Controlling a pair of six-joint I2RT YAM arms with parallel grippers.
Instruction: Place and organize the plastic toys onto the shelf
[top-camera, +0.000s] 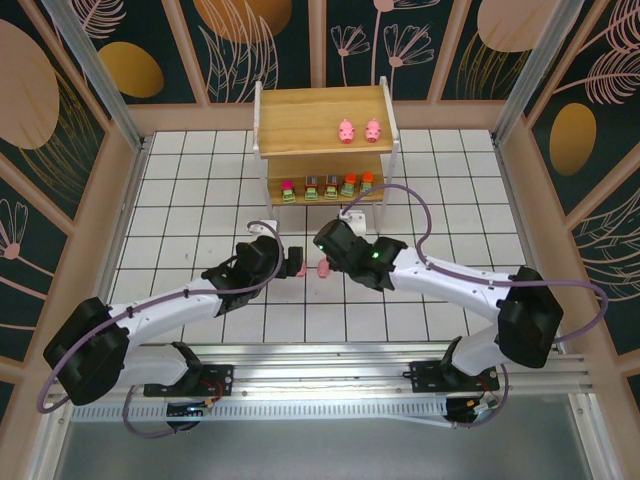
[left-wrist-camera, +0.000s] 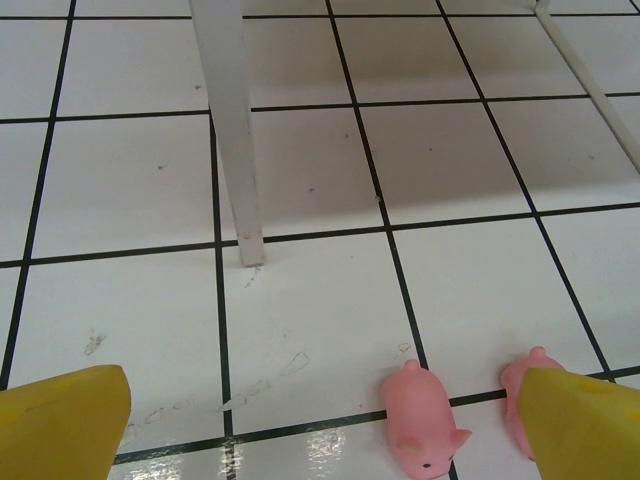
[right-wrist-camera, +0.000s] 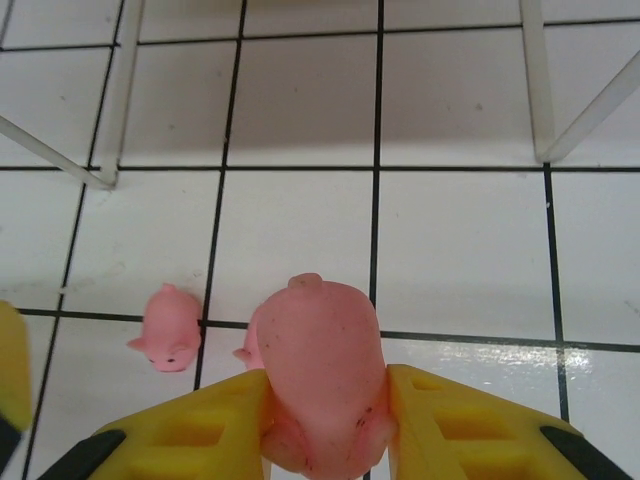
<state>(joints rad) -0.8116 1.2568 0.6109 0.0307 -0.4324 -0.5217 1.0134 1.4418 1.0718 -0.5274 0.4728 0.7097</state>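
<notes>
Right fingers (right-wrist-camera: 200, 425) closed on a pink pig (right-wrist-camera: 322, 370), short of the shelf (top-camera: 325, 168); left fingers (left-wrist-camera: 60, 420) spread wide and empty, a loose pig (left-wrist-camera: 422, 420) lying on the table (left-wrist-camera: 130, 180) between them. Held pig is to be raised above the top board (top-camera: 300, 115) and set beside the shelved pigs (top-camera: 346, 130), snout aligned

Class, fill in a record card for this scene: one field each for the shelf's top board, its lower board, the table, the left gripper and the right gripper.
top board: two pigs side by side near the shelf's right end
lower board: five toys in a row
table: two loose pigs lying close together
left gripper: open, low by the loose pigs
right gripper: shut on a held pig
</notes>
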